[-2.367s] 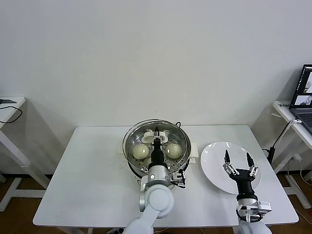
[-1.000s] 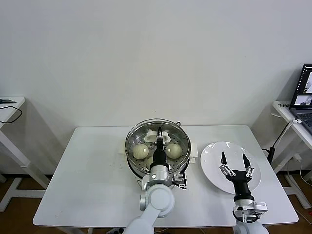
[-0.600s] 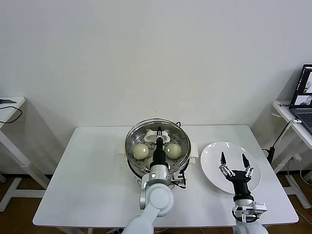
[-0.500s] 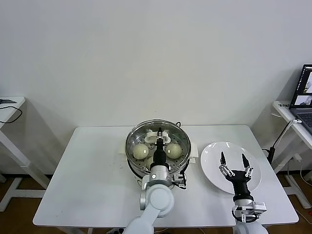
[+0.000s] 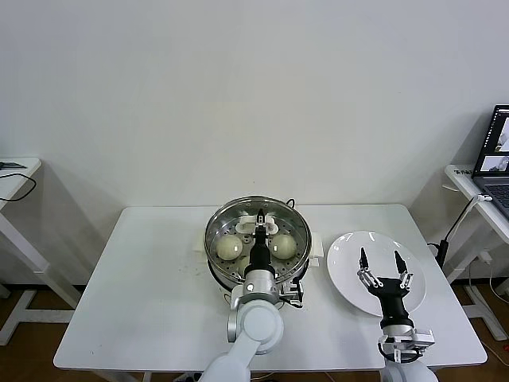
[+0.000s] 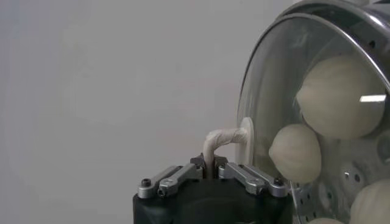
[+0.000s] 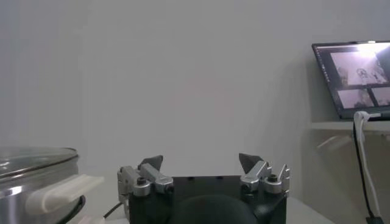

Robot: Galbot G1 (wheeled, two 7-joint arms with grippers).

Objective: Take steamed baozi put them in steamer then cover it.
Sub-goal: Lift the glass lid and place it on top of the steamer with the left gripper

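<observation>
No text, label, brand, number or sign can be read anywhere. The laptop screen (image 7: 355, 73) on the side desk shows only blurred window shapes, nothing legible.

White table (image 5: 151, 294) bears a white plate (image 5: 347, 253) at right. Side table (image 5: 477, 187) at far right carries a lit laptop (image 5: 496, 153); cable (image 5: 455, 227) hangs beside it. Another table (image 5: 17, 175) stands far left.

A shiny metal steamer (image 5: 256, 243) is seen under a clear glass cover (image 6: 286, 115); matt, smooth dough baozi (image 6: 340, 97) and a glossy white plate (image 5: 350, 255) are shown.
</observation>
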